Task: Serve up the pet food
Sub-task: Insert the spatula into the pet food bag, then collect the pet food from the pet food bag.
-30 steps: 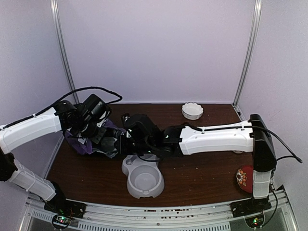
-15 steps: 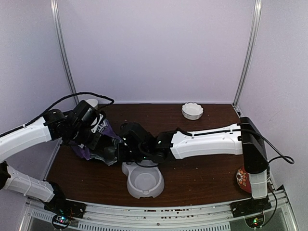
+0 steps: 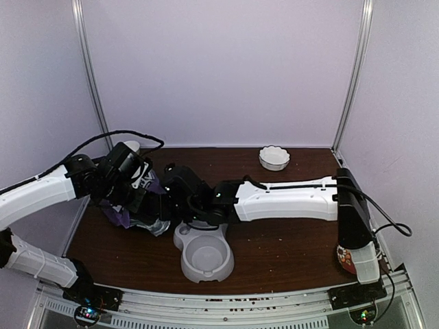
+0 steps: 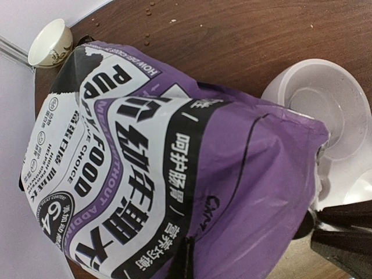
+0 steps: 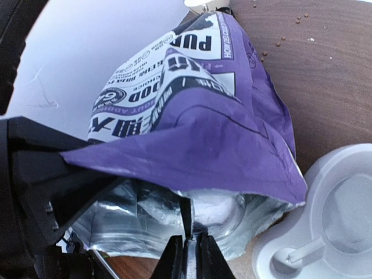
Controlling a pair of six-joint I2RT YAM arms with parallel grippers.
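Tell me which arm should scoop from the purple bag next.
Right. The right pincer sits at the open mouth of the purple bag, closed on a thin handle reaching inside, with the grey double bowl just beside. The left pincer is busy holding the bag tilted.

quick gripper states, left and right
left gripper: closed, holding the purple bag by its open edge.
right gripper: closed on a thin handle reaching into the bag.

The bag (image 4: 232,174) is purple with white-and-black print, its lining (image 5: 151,215) seemingly silver; bowl (image 3: 186,266) grey, table (image 3: 288,240) brown.
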